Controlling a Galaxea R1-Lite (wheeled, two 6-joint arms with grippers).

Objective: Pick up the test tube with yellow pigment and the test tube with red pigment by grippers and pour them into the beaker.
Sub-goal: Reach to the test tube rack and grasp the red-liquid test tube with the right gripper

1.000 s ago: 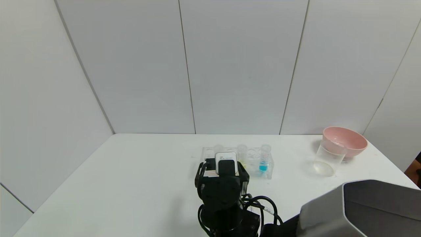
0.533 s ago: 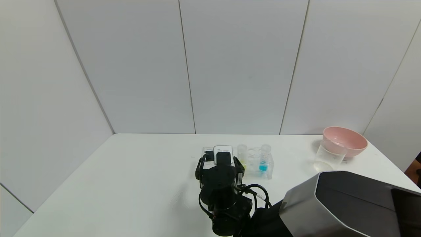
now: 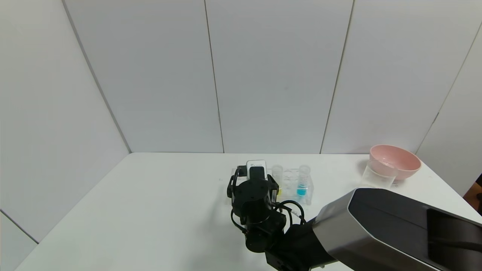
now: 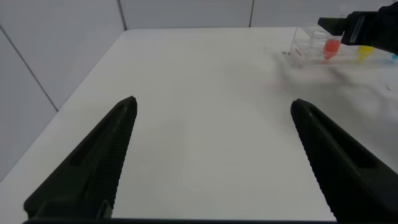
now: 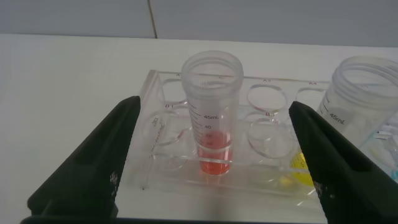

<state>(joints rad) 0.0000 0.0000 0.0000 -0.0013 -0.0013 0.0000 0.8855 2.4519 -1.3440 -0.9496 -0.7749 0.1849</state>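
The red-pigment test tube [image 5: 212, 118] stands upright in a clear rack [image 5: 163, 93] at its left end. My right gripper [image 5: 214, 102] is open, with one finger on each side of this tube and a gap on both sides. The yellow-pigment test tube [image 5: 364, 93] stands in the same rack; it also shows in the head view [image 3: 277, 176]. In the head view my right wrist [image 3: 253, 192] hides the red tube. The beaker [image 3: 377, 176] stands at the right in front of the pink bowl. My left gripper [image 4: 214, 102] is open and empty over bare table, far from the rack [image 4: 308, 50].
A tube with blue liquid [image 3: 302, 181] stands at the rack's right end. A pink bowl [image 3: 394, 160] sits at the back right corner, touching or just behind the beaker. My right arm's grey link [image 3: 395, 229] crosses the front right of the table [image 3: 158, 203].
My right arm has reached farther forward over the table, and its wrist has moved up to the rack's left end. The tubes, beaker and bowl have not moved.
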